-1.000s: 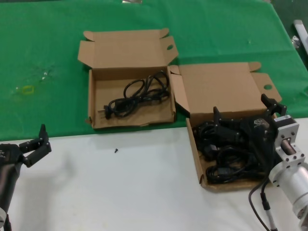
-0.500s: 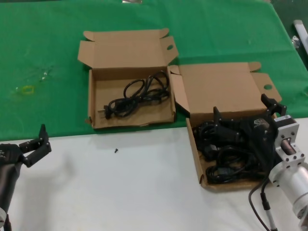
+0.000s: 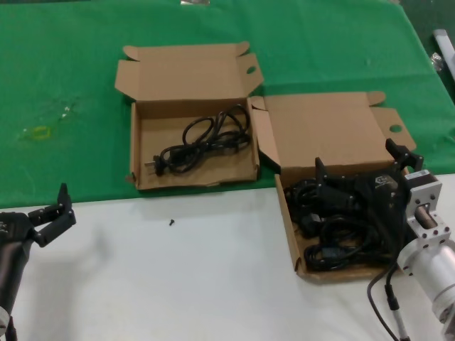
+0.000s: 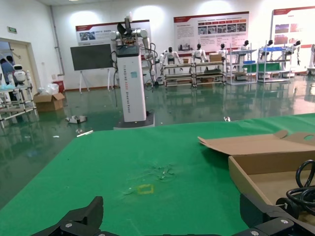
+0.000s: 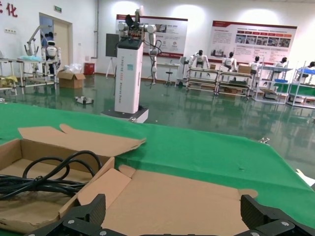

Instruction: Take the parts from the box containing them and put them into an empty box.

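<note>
While right gripper (image 3: 362, 170) fingers spread wide over cables (image 3: 334, 227) in full box (image 3: 295, 241), left gripper (image 3: 53, 209) open, idle.

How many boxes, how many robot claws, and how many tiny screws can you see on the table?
Boxes: 2, the left box holding one black cable and the right box full of cables.
Claws: 2, the left gripper and the right gripper.
Small dark screws: 1, the screw.
Total: 5.
</note>
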### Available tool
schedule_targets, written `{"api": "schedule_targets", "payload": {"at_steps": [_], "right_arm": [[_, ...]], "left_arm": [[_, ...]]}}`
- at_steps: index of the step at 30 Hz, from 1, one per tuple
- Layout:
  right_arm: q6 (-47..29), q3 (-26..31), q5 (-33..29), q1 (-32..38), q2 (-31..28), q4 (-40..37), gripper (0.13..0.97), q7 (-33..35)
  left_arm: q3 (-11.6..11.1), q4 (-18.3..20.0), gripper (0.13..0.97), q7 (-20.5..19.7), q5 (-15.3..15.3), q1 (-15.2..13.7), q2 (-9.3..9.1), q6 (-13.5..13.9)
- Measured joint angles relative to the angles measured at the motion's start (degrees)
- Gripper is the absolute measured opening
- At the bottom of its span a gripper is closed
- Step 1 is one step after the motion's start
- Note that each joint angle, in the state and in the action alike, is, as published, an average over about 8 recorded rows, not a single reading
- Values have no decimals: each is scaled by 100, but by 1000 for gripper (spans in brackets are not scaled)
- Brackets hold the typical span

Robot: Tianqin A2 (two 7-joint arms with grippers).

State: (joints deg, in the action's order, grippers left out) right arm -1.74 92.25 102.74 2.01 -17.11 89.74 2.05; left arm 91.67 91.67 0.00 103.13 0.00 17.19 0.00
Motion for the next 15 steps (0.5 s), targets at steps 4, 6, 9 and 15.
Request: {"api": "schedule_targets", "payload": {"at_steps": [4,6,9,15], "right_arm": [[0,0,0,0,0,0,966,0],[0,0,0,0,0,0,966,0],[0,0,0,0,0,0,966,0],[0,0,0,0,0,0,966,0]], "left_arm": [[0,0,966,0,0,0,0,0],[0,0,966,0,0,0,0,0],[0,0,966,0,0,0,0,0],[0,0,966,0,0,0,0,0]]}}
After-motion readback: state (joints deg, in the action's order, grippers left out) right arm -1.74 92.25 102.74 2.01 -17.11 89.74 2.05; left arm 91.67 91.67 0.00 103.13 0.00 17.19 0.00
